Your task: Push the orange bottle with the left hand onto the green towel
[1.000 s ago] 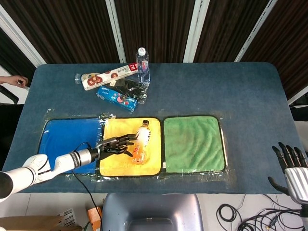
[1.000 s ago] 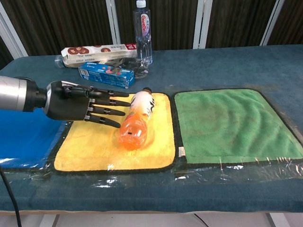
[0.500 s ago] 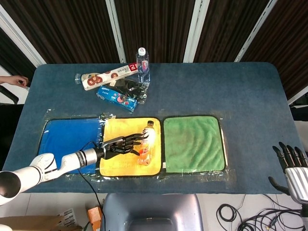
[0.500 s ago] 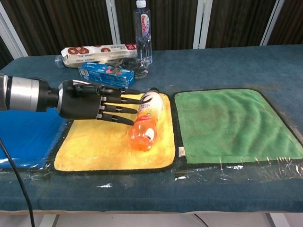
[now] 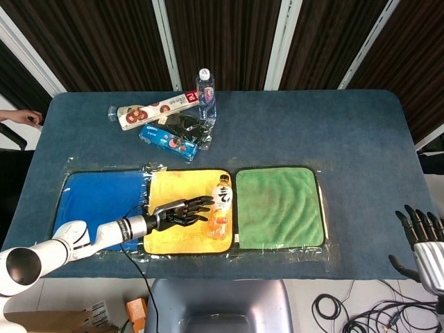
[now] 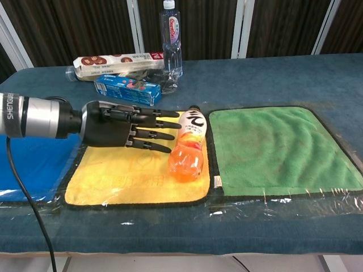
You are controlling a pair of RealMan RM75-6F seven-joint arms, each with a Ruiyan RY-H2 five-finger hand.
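Orange bottle point(image 6: 189, 148) at yellow towel point(image 6: 113, 175) edge, beside green towel point(image 6: 278, 150); left hand point(image 6: 122, 131) fingers point(image 6: 156, 136) straight, holding nothing.

I see the blue surface point(image 5: 361, 132) carrying three towels in a row: blue point(image 5: 97, 198), yellow point(image 5: 177, 191), green point(image 5: 279, 206); snack boxes point(image 5: 156, 111) and water bottle point(image 5: 205, 94) lie behind.

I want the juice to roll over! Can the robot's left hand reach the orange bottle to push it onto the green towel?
Probably yes. The left hand is right beside the orange bottle, fingers stretched toward it, and nothing lies between the bottle and the green towel.
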